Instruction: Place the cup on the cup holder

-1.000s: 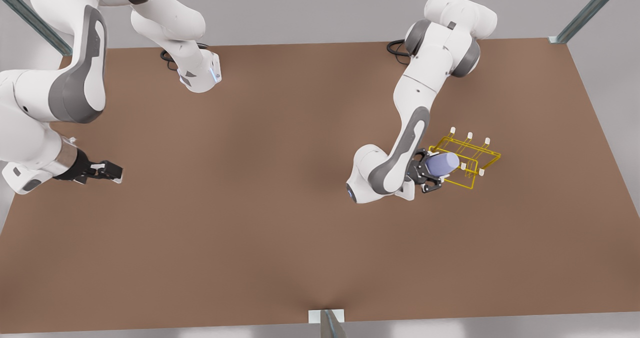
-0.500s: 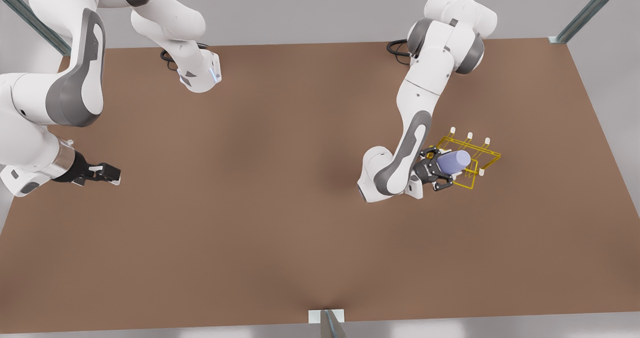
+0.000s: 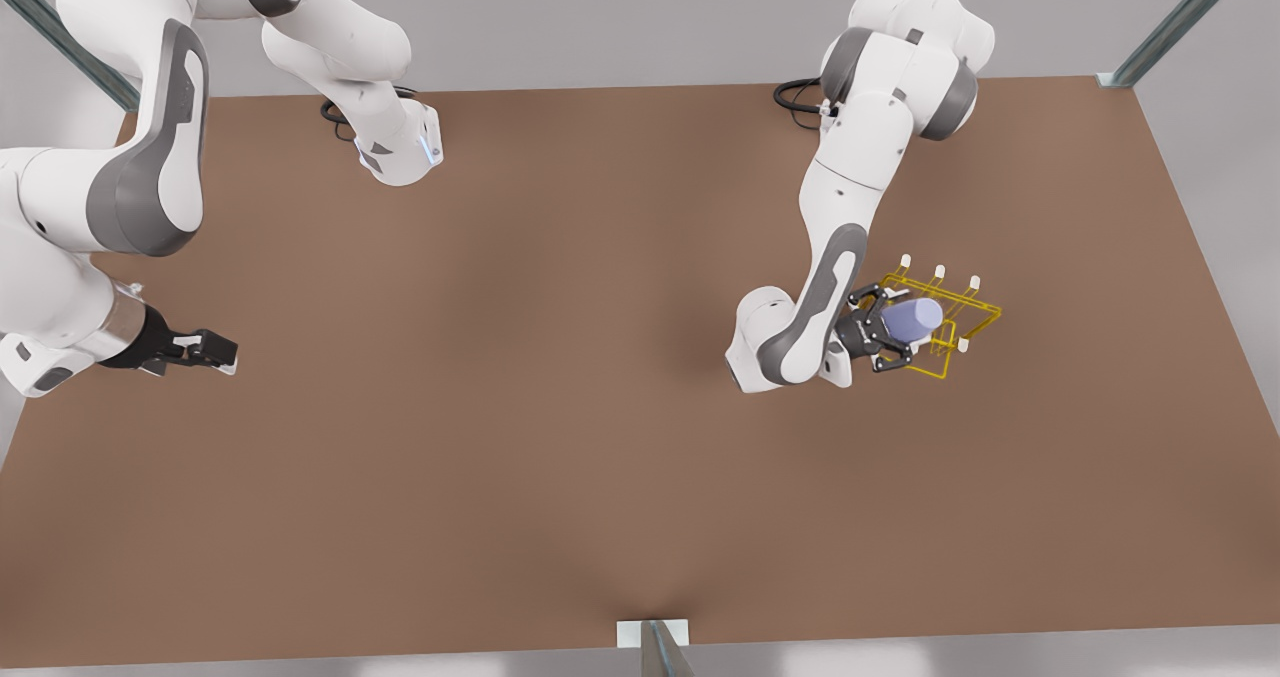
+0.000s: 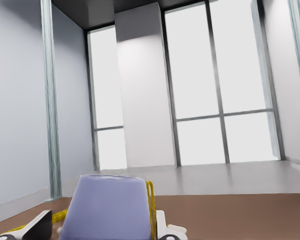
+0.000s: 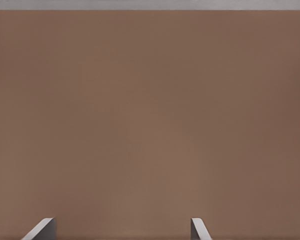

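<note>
The lavender-blue cup point(image 3: 914, 319) lies tilted on its side in my left gripper point(image 3: 888, 335), which is shut on the cup, on the front view's right. The cup hangs over the near-left part of the yellow wire cup holder point(image 3: 975, 284), among its white-capped prongs. In the left wrist view the cup point(image 4: 105, 210) sits between the fingertips point(image 4: 37, 227), with yellow wire of the cup holder point(image 4: 150, 202) right beside it. My right gripper point(image 3: 212, 349) waits open high over the table at the front view's far left, its two fingertips point(image 5: 40, 229) wide apart over bare table.
The brown table point(image 3: 520, 407) stretches wide between the two arms. Both arm bases stand at the back edge. Metal frame posts point(image 3: 1170, 27) rise at the corners, and a small bracket point(image 3: 655, 635) sits at the front edge.
My left gripper carried the cup to the front view's right, farther over the cup holder, and turned it a little. The right arm drifted slightly toward the left.
</note>
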Controlling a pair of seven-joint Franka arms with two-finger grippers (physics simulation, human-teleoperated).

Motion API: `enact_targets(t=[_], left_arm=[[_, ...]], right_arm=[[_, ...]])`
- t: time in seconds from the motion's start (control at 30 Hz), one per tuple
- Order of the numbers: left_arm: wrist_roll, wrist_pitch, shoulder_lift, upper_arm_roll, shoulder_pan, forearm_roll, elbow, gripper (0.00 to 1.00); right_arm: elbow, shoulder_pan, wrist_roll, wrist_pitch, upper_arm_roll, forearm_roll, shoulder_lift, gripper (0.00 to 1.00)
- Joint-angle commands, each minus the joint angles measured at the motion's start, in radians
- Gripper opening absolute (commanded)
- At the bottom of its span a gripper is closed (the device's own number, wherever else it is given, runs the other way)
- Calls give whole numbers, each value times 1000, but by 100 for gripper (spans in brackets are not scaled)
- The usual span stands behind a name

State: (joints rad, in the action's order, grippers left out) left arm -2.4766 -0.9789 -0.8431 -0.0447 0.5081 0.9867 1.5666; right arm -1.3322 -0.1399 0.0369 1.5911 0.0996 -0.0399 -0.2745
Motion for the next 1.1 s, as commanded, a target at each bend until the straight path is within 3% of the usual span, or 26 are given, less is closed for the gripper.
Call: enact_targets(t=[0.0, 0.27, 0.33, 0.4, 0.43, 0.5, 0.57, 0.6, 0.63, 0.73, 1.07], left_arm=[[-64, -7, 1, 0, 0, 1, 1, 100], [1, 6, 71, -17, 23, -29, -14, 100], [189, 3, 180, -26, 112, -210, -103, 100], [422, -122, 298, -66, 101, -544, -350, 100], [652, -251, 397, -63, 6, -801, -407, 100], [1192, -317, 506, -61, -189, -1075, -399, 100], [2055, -259, 541, -41, -368, -1099, -365, 100], [2467, -270, 533, 35, -401, -1097, -338, 100], [2629, -325, 527, 68, -401, -1091, -294, 100], [2639, -537, 443, 68, -384, -1169, -275, 100], [2633, -551, 429, 68, -384, -1159, -275, 100]], right_arm=[[1, 0, -5, 0, 0, 0, -2, 100], [4, 0, 0, 0, -6, 2, -6, 100], [4, 0, 5, 0, -9, 2, -6, 100], [4, -1, 8, 0, -11, 2, -6, 100], [4, -1, 9, 0, -11, 2, -6, 100], [4, -1, 9, 0, -11, 2, -6, 100], [4, -1, 9, 0, -11, 2, -6, 100], [2, -1, 9, 0, -11, 2, -6, 100], [2, -1, 9, 0, -11, 2, -6, 100], [2, -1, 9, 0, -11, 2, -11, 100], [1, -1, 0, -3, -11, 2, -11, 100]])
